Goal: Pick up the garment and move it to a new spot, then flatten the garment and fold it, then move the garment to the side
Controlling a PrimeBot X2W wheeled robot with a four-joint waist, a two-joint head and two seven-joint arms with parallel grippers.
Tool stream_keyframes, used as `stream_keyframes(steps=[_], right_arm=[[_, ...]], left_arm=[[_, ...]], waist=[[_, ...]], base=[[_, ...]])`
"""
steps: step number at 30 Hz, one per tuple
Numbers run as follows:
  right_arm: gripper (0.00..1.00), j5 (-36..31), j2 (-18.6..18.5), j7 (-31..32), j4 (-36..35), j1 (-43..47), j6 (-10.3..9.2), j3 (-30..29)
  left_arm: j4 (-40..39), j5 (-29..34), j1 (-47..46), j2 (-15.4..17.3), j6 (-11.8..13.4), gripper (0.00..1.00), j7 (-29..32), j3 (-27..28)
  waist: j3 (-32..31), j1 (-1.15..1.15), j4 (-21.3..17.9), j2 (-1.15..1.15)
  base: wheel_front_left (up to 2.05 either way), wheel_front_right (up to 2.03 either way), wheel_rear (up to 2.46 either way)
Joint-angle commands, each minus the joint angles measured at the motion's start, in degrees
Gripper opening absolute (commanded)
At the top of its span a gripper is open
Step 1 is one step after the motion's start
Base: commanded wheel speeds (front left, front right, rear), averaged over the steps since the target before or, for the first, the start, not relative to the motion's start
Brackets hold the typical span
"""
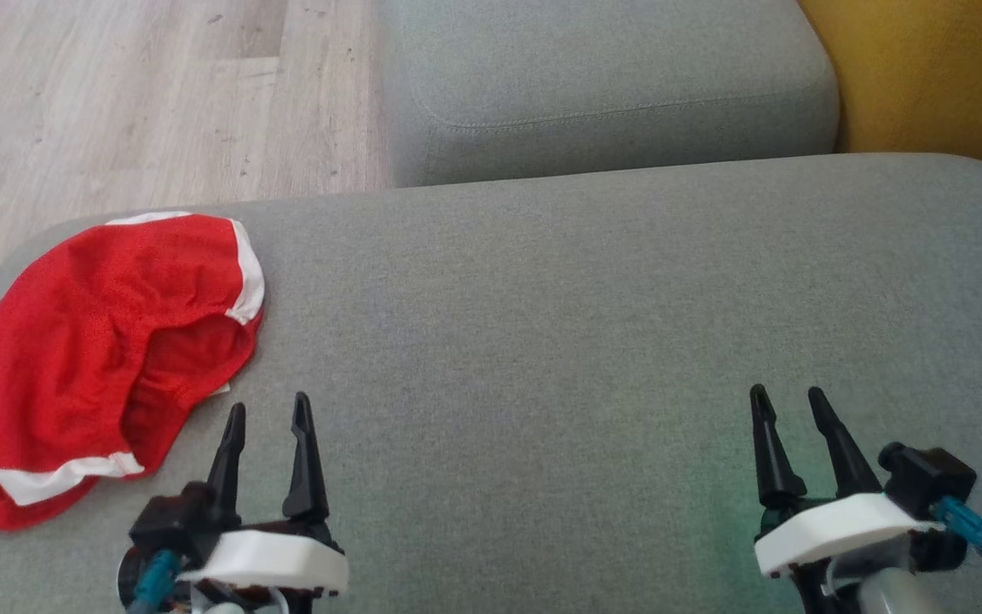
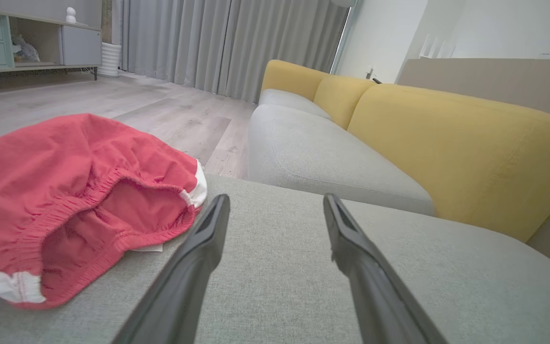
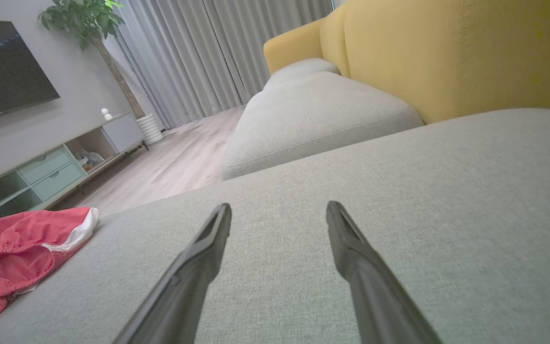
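The garment (image 1: pixel 90 341) is a pair of red shorts with white trim, lying crumpled at the left end of the grey sofa cushion (image 1: pixel 593 324). Its elastic waistband gapes toward me in the left wrist view (image 2: pixel 65 200), and the garment lies at the far left in the right wrist view (image 3: pixel 17 248). My left gripper (image 1: pixel 269 408) hovers open just right of the garment's near edge, nothing between its fingers (image 2: pixel 208 229). Far over at the lower right my right gripper (image 1: pixel 788 396) stands open above bare cushion, its fingers (image 3: pixel 346 239) empty.
A second grey seat cushion (image 1: pixel 602 85) lies beyond the one I work on, with a yellow backrest (image 1: pixel 934 77) to the right. Wood floor (image 1: pixel 141 94) drops off past the cushion's left and far edges. A TV cabinet (image 3: pixel 41 167) and curtains stand across the room.
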Motion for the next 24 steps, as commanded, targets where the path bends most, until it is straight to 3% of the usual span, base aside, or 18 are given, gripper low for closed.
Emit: stream_keyframes(steps=[1, 24], right_arm=[[1.0, -2.3, -0.2, -1.2, -1.7, -3.2, -0.03, 1.0], [1.0, -19.1, -0.3, -4.9, -0.1, -3.8, -0.04, 2.2]], left_arm=[[-1.5, 2.4, -3.4, 0.4, 0.8, 1.0, -1.1, 1.0], [2.9, 17.8, -4.5, 0.4, 5.4, 1.0, -4.8, -0.6]], waist=[[-0.1, 0.0, 0.0, 0.0], [-0.5, 0.0, -0.4, 0.0]], base=[[0.0, 0.0, 0.0], [0.0, 0.0, 0.0]])
